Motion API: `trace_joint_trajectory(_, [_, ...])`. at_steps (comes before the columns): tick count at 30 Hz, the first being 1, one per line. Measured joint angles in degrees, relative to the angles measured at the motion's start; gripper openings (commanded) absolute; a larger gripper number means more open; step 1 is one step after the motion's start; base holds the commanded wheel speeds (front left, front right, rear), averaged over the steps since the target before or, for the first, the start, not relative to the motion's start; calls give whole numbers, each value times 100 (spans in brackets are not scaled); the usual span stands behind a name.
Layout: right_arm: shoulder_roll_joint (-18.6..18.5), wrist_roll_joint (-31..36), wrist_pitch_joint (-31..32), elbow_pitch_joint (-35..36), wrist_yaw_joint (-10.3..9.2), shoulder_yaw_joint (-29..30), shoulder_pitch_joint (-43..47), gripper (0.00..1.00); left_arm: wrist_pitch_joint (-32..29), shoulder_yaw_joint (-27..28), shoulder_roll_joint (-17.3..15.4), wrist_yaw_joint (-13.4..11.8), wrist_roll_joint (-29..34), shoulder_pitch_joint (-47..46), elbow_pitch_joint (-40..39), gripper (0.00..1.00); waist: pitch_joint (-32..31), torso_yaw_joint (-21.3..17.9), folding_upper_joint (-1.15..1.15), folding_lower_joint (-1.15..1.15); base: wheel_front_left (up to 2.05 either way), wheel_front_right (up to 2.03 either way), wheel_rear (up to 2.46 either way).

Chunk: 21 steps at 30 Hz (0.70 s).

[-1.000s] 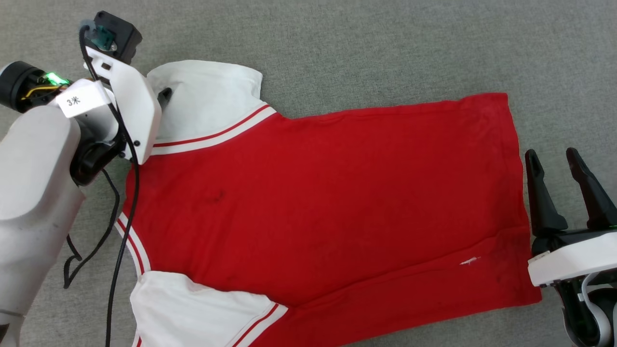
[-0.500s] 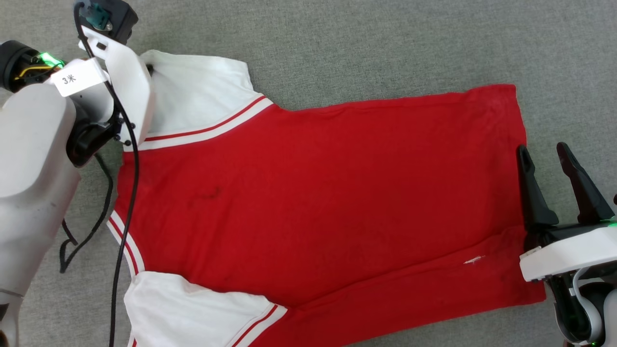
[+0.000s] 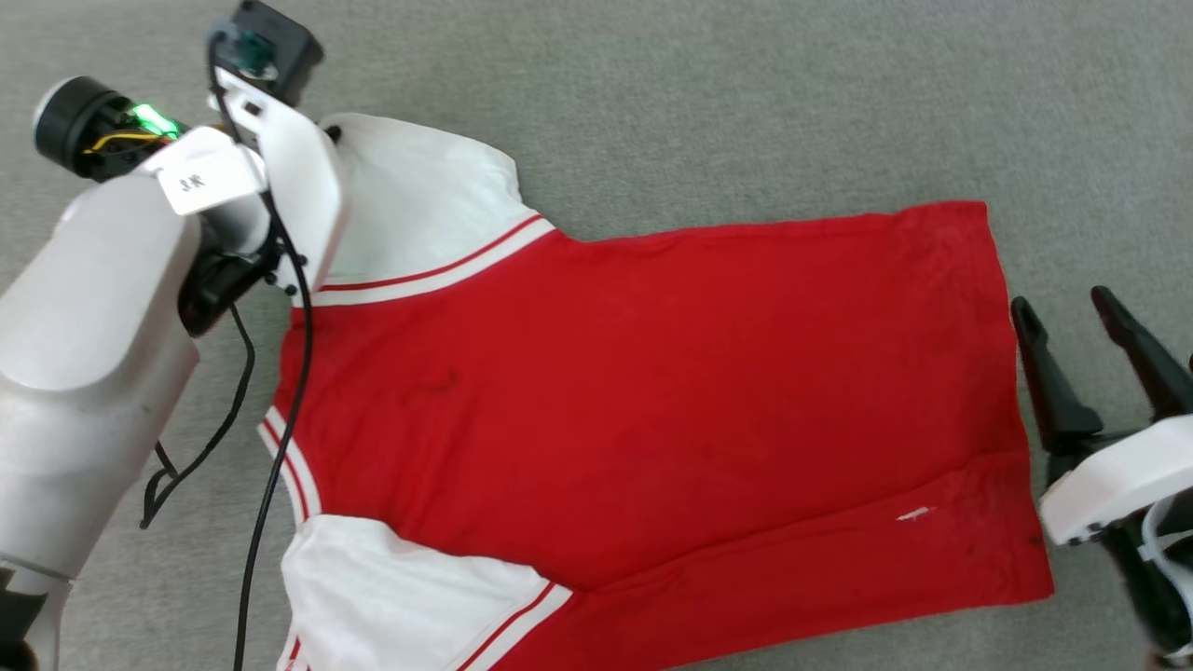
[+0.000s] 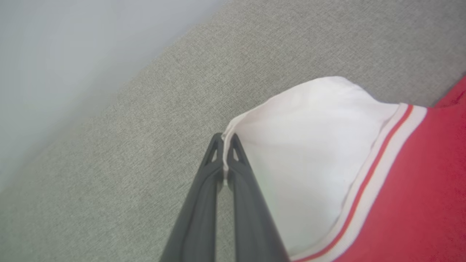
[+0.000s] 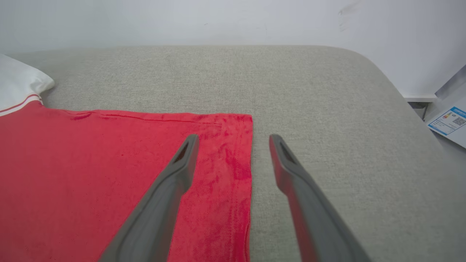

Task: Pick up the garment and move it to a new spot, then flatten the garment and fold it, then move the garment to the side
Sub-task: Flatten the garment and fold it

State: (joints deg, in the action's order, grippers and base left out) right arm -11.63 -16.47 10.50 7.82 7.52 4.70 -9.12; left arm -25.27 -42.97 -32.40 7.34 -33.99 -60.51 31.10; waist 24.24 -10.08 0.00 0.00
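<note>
Left claw (image 4: 225, 140) has shut on the far white sleeve (image 4: 302, 145) edge since a second ago. Right claw (image 5: 233, 139) is apart over the hem (image 5: 247, 163). The garment (image 3: 652, 373) lies flat on the grey padded surface (image 3: 746, 93). Judging by this, flattening is about done; folding and the side move are left.

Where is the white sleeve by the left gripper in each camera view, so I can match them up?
Head view: the white sleeve is upper left.
Left wrist view: sleeve sits centre right, its edge pinched in the shut left gripper.
Right wrist view: a corner of it at the far left edge.
Shared landmark: the striped trim where the sleeve meets the red body.
</note>
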Motion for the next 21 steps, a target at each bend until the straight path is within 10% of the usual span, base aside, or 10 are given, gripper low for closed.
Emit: trace_joint_trajectory(21, [-1465, -773, 4057, -1254, 1, -92, -1862, 100, -754, -376, -684, -267, -287, 416, -2986, 0, 125, 808, 0, 0, 0, 0, 0])
